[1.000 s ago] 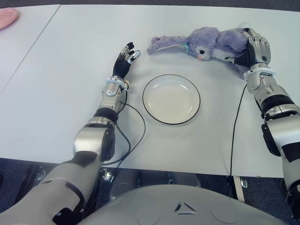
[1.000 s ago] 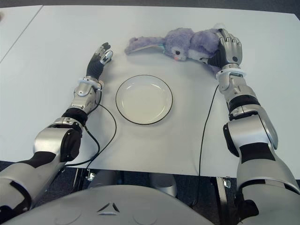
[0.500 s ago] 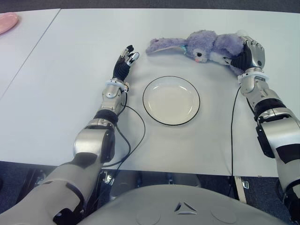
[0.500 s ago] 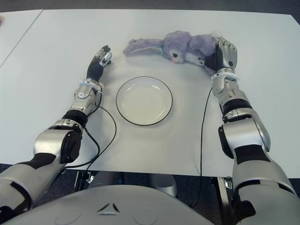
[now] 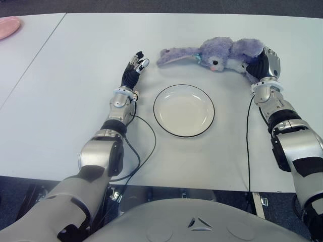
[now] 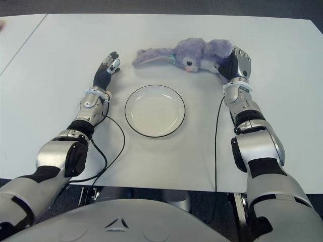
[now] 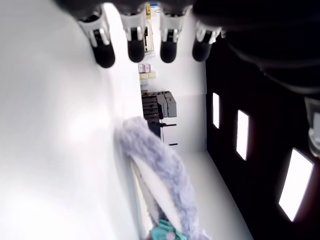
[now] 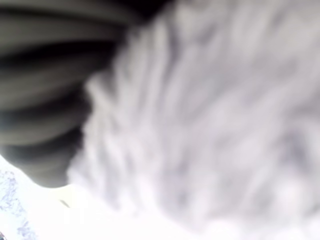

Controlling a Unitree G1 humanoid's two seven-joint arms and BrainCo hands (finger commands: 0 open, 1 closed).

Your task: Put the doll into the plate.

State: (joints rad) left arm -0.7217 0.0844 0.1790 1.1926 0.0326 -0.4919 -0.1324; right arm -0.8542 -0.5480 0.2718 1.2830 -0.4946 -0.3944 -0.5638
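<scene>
White table (image 5: 60, 101) holds 1 plate (image 5: 184, 110), not yet filled, while the right hand (image 5: 263, 64), clamped on the doll (image 5: 222, 53), has hardly moved it yet (left hand (image 5: 133, 70) open, idle).

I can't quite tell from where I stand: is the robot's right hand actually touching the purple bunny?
Touching. In the left eye view the right hand is closed on the doll's rear end, and the right wrist view is filled with its fur against the fingers.
</scene>
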